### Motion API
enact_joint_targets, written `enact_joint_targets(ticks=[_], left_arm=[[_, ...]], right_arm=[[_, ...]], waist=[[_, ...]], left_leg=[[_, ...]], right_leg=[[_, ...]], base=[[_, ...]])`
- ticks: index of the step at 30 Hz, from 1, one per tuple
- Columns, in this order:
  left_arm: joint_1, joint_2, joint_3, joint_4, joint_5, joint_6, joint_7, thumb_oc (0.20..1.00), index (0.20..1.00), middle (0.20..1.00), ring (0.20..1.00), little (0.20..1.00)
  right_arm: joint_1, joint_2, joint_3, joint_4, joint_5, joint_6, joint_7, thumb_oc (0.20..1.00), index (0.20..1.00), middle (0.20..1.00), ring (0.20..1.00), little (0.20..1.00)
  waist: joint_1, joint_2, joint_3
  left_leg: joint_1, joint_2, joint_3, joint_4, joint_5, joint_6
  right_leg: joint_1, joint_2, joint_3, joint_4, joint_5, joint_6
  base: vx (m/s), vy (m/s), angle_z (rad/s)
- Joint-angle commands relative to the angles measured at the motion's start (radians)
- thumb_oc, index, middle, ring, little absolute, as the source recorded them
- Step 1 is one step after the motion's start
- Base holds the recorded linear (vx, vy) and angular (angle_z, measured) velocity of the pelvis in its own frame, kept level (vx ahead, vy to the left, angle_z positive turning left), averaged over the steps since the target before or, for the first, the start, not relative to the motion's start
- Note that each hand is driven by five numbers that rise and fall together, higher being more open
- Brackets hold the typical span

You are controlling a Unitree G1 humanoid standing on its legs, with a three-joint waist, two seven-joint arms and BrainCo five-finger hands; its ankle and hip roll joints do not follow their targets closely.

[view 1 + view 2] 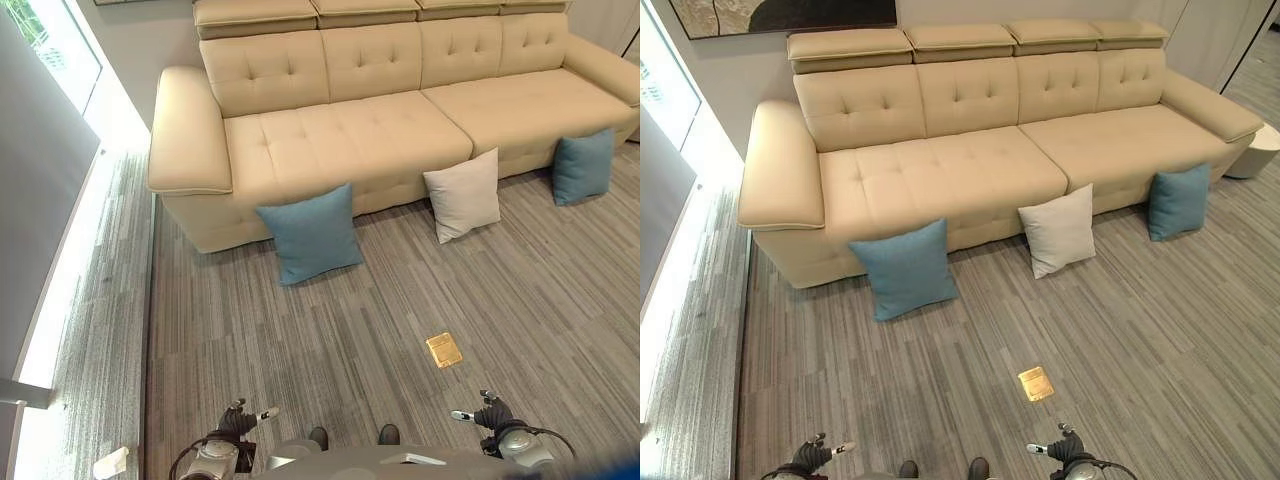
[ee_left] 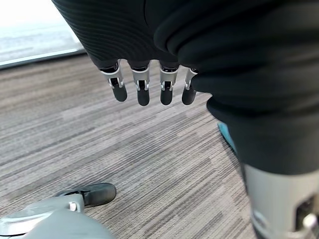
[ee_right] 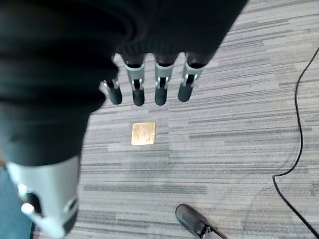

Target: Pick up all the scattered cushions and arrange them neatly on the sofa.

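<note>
No pickup had begun: three cushions (image 1: 905, 268) leaned against the sofa (image 1: 940, 170), both robot hands (image 1: 243, 418) released, an approach judged necessary.

Beige sofa (image 1: 400, 120) sat along far wall, seat totally bare. Three cushions stood on striped grey floor (image 1: 300, 340), all leaning against sofa front: big blue cushion (image 1: 310, 232) near left armrest end, white cushion (image 1: 462, 195) around middle, smaller blue cushion (image 1: 584, 166) toward right end. Small brass floor plate (image 1: 444, 350) lay well apart from cushions, closer to robot. Left hand (image 1: 240, 417) and right hand (image 1: 480, 412) hung low at bottom edge, holding nothing, fingers looked relaxed. Bright window strip (image 1: 60, 270) ran along left side.
</note>
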Motion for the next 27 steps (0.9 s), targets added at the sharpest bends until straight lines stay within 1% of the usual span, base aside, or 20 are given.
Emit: enact_joint_targets(ticks=[1,6,14,18,20,21,22,23,24,25,27], left_arm=[[-0.070,-0.009,-0.004,0.044,0.023,-0.016,0.005,1.000,1.000,1.000,1.000,1.000],[-0.068,-0.015,0.002,0.042,0.007,-0.017,0.000,1.000,1.000,1.000,1.000,1.000],[-0.074,-0.021,-0.020,0.038,0.028,-0.015,-0.009,1.000,1.000,1.000,1.000,1.000],[-0.076,-0.018,-0.025,0.036,0.032,-0.015,-0.009,1.000,1.000,1.000,1.000,1.000],[-0.078,-0.018,-0.031,0.037,0.032,-0.014,-0.007,1.000,1.000,1.000,1.000,1.000],[-0.082,-0.016,-0.032,0.039,0.032,-0.013,-0.003,1.000,1.000,1.000,1.000,1.000],[-0.087,-0.012,-0.035,0.038,0.028,-0.015,-0.001,1.000,1.000,1.000,1.000,1.000],[-0.095,-0.009,-0.039,0.036,0.021,-0.016,0.004,1.000,1.000,1.000,1.000,1.000],[-0.096,-0.009,-0.039,0.036,0.021,-0.016,0.004,1.000,1.000,1.000,1.000,1.000],[-0.104,-0.009,-0.043,0.040,0.017,-0.016,0.005,1.000,1.000,1.000,1.000,1.000],[-0.109,-0.008,-0.043,0.048,0.012,-0.014,0.007,1.000,1.000,1.000,1.000,1.000]], right_arm=[[-0.048,-0.024,0.027,0.023,-0.017,-0.010,-0.023,1.000,1.000,1.000,1.000,1.000],[-0.040,-0.023,0.021,0.028,-0.015,-0.009,-0.026,1.000,1.000,1.000,1.000,1.000],[-0.029,-0.021,0.030,0.042,-0.034,-0.004,-0.028,1.000,1.000,1.000,1.000,1.000],[-0.024,-0.021,0.035,0.052,-0.041,0.000,-0.024,1.000,1.000,1.000,1.000,1.000],[-0.028,-0.019,0.036,0.052,-0.041,0.002,-0.023,1.000,1.000,1.000,1.000,1.000],[-0.031,-0.017,0.036,0.048,-0.040,0.002,-0.025,1.000,1.000,1.000,1.000,1.000],[-0.036,-0.016,0.038,0.040,-0.038,0.001,-0.027,1.000,1.000,1.000,1.000,1.000],[-0.046,-0.016,0.039,0.029,-0.032,0.001,-0.028,1.000,1.000,1.000,1.000,1.000],[-0.047,-0.016,0.040,0.029,-0.032,0.001,-0.028,1.000,1.000,1.000,1.000,1.000],[-0.053,-0.018,0.038,0.019,-0.024,-0.001,-0.028,1.000,1.000,1.000,1.000,1.000],[-0.057,-0.017,0.041,0.016,-0.018,-0.001,-0.030,1.000,1.000,1.000,1.000,1.000]], waist=[[0.008,0.002,0.038],[0.006,0.003,0.032],[-0.002,0.006,0.035],[0.003,0.002,0.035],[0.002,0.006,0.046],[0.000,0.010,0.053],[-0.006,0.013,0.061],[-0.014,0.018,0.067],[-0.014,0.018,0.066],[-0.020,0.021,0.063],[-0.017,0.018,0.059]], left_leg=[[-0.032,-0.022,-0.014,0.004,-0.034,-0.005],[-0.015,-0.026,-0.013,0.004,-0.045,-0.002],[-0.004,-0.023,-0.002,0.004,-0.050,-0.001],[-0.005,-0.028,-0.010,0.004,-0.052,0.006],[-0.012,-0.030,-0.025,0.004,-0.045,0.012],[-0.019,-0.029,-0.035,0.004,-0.040,0.013],[-0.032,-0.029,-0.049,0.004,-0.033,0.015],[-0.049,-0.029,-0.067,0.004,-0.022,0.015],[-0.050,-0.029,-0.067,0.004,-0.022,0.015],[-0.067,-0.029,-0.087,0.004,-0.012,0.012],[-0.078,-0.025,-0.103,0.004,-0.004,0.005]], right_leg=[[0.057,-0.055,-0.048,0.011,-0.072,0.108],[0.070,-0.058,-0.045,0.011,-0.074,0.109],[0.067,-0.059,-0.036,0.011,-0.066,0.112],[0.067,-0.061,-0.029,0.014,-0.061,0.114],[0.040,-0.070,-0.028,0.078,-0.071,0.114],[0.018,-0.072,-0.018,0.110,-0.075,0.116],[-0.011,-0.070,0.006,0.150,-0.083,0.119],[-0.036,-0.058,0.055,0.183,-0.096,0.121],[-0.037,-0.059,0.055,0.184,-0.097,0.120],[-0.048,-0.043,0.101,0.205,-0.116,0.114],[-0.033,-0.037,0.108,0.190,-0.128,0.103]], base=[[0.00,0.000,0.00],[0.00,0.000,0.00],[-0.01,0.003,-0.05],[-0.02,0.022,-0.08],[-0.05,0.012,0.00],[-0.08,-0.012,0.03],[-0.12,-0.030,0.14],[-0.09,-0.024,0.24],[-0.08,-0.060,0.43],[-0.04,-0.092,0.43],[-0.01,-0.165,0.53]])
